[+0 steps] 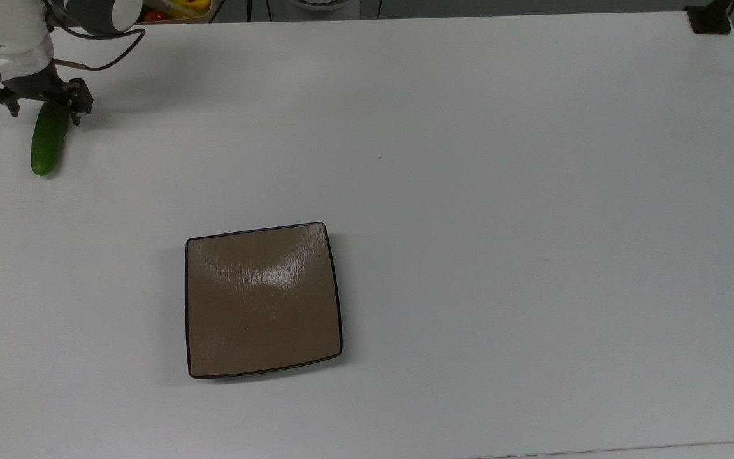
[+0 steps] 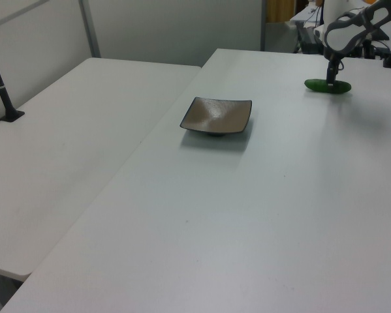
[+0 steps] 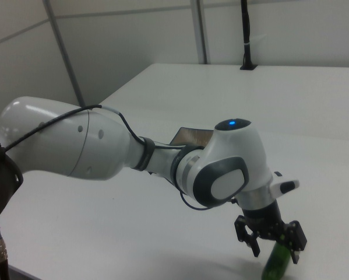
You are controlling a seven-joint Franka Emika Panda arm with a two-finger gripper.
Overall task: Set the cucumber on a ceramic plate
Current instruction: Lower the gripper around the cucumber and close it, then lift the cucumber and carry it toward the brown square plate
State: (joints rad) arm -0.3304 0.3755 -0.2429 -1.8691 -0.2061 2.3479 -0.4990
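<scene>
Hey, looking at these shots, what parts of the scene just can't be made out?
- Cucumber: its far end sits under the gripper in the top view; the right view's lower edge cuts off that same end.
- Ceramic plate: mostly behind the arm in the right view.
- Finger contact with the cucumber: too small in the left view.

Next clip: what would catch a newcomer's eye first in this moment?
The dark-green cucumber lying near the top view's upper left corner stands out against the white table, with the tool lowered over its far end, fingers open and straddling it. Next comes the glossy tan-brown ceramic plate, bare, below centre in the top view and well apart from the cucumber. In the right view, the big white arm dominates the foreground.
</scene>
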